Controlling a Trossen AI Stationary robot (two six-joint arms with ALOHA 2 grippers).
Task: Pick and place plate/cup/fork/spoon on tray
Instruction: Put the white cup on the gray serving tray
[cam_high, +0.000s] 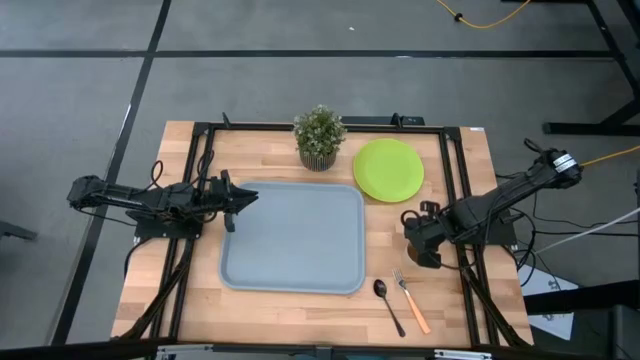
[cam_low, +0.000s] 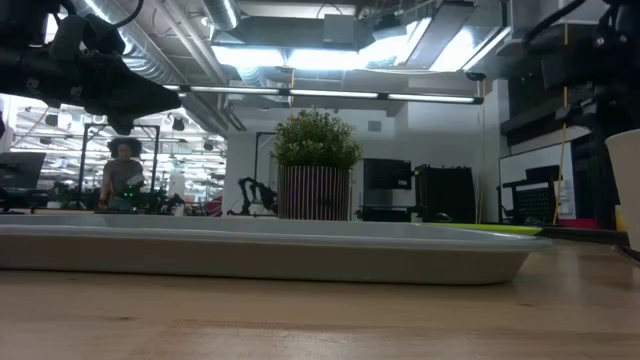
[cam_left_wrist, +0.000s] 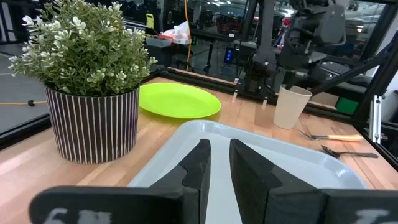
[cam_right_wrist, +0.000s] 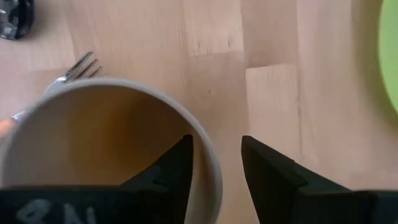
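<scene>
Right gripper (cam_right_wrist: 216, 163) straddled cup (cam_right_wrist: 93, 134) rim, fingers parted, unclenched, beside fork (cam_high: 411, 299). Left gripper (cam_left_wrist: 216, 163) nearly clenched, empty, over tray (cam_high: 293, 238).

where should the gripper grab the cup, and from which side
By its rim wall, from straight above. The cup stands upright and open-topped on the table right of the tray, so one finger can go inside and one outside. The right gripper is placed just so, fingers straddling the rim. The fork lies close by, so a side approach looks more cramped.
</scene>
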